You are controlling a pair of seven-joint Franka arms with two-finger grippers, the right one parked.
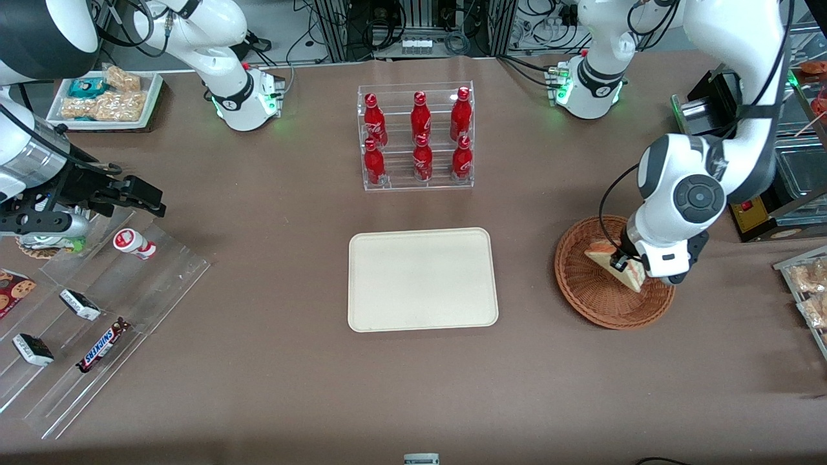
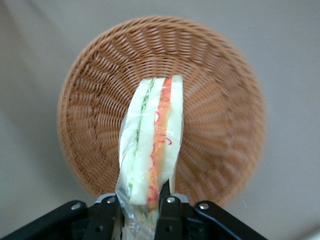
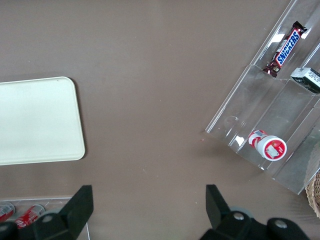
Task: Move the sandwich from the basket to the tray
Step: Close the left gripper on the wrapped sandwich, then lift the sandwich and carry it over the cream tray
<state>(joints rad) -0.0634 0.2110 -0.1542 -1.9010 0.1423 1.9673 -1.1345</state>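
Observation:
The sandwich point(image 1: 619, 263) is a clear-wrapped wedge of white bread with orange and green filling. My left gripper point(image 1: 628, 265) is shut on it and holds it just above the round wicker basket point(image 1: 591, 294). In the left wrist view the sandwich point(image 2: 152, 137) stands between the black fingers point(image 2: 169, 215), with the basket point(image 2: 220, 120) below it. The cream tray point(image 1: 423, 279) lies bare on the brown table, beside the basket toward the parked arm's end. It also shows in the right wrist view point(image 3: 35, 122).
A clear rack of red bottles point(image 1: 417, 137) stands farther from the front camera than the tray. Clear acrylic shelves point(image 1: 97, 323) with snack bars and a small bottle lie toward the parked arm's end. Snack packs point(image 1: 807, 284) and a black machine point(image 1: 749, 213) stand near the basket.

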